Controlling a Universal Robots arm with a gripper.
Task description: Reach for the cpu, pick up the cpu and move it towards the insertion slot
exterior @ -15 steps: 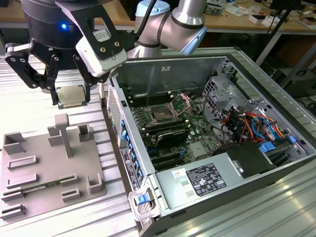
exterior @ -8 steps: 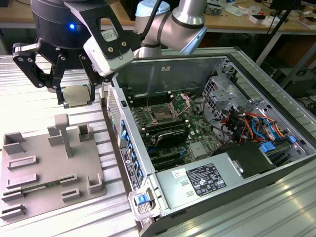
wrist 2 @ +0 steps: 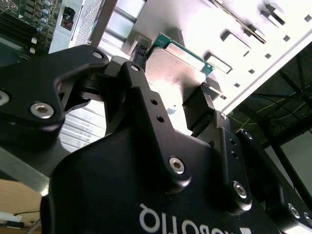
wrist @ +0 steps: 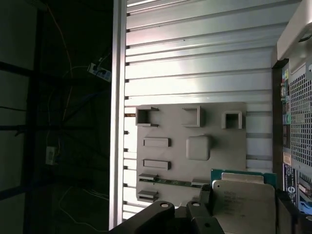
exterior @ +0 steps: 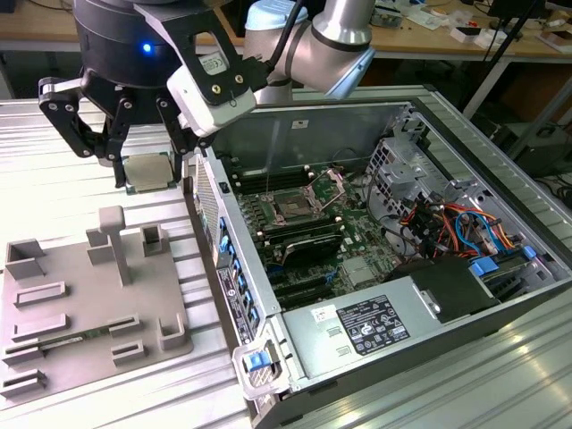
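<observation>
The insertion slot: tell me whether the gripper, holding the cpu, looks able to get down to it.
Probably yes. The gripper holds the cpu above the table, outside the open computer case. The insertion slot lies uncovered, its retention frame raised, nothing above it.

From my remote seat this reads as a robotics or electronics lab. The work surface is a ribbed aluminium table, the slotted kind used for fixtures. On it, toward the exterior view's right, lies an opened desktop computer case with its green motherboard and bundled cables exposed. On the exterior view's left sits a grey fixture tray with moulded recesses. An industrial robot arm reaches in from the far side. Behind it stand wooden workbenches on metal legs, with small parts scattered on top.
</observation>
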